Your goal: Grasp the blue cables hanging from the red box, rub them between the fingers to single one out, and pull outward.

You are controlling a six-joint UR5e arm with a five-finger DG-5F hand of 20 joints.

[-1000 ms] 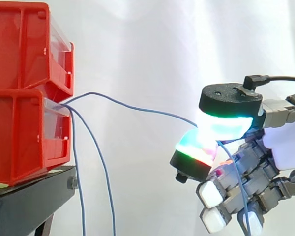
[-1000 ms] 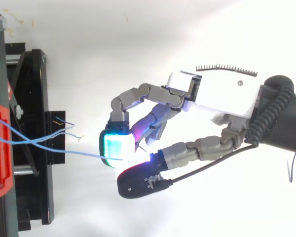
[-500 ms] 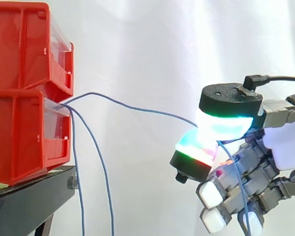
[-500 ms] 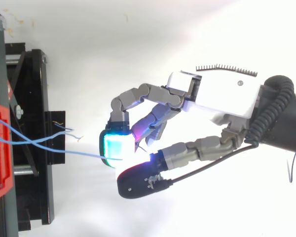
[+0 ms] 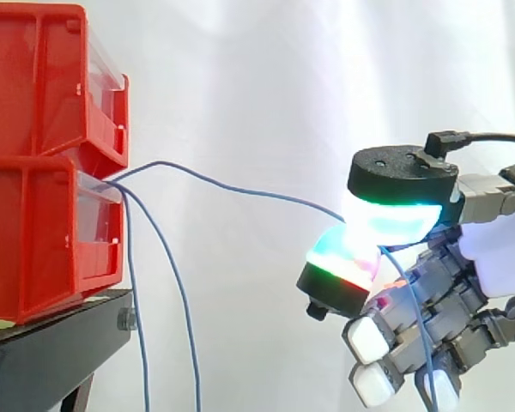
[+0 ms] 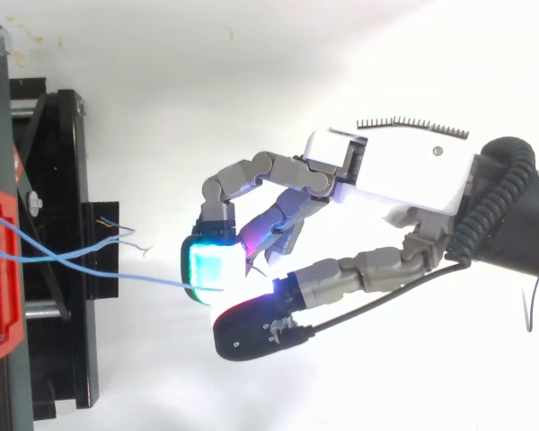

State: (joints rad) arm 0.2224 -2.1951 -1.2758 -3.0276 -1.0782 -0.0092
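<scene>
Blue cable (image 5: 240, 190) near-level, box (image 5: 34, 232) to hand (image 6: 395, 175)

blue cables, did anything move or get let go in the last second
The free ends of the loose cables swayed very slightly; nothing was grabbed or released. The hand stayed put, still pinching a single cable between its pads, and the red box did not move.

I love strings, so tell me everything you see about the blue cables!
Three thin blue cables leave the lower red box. Two hang slack beside the black stand. The third cable arcs across to the robot hand, pinched between its glowing pads, its tail dangling past the curled fingers.
</scene>
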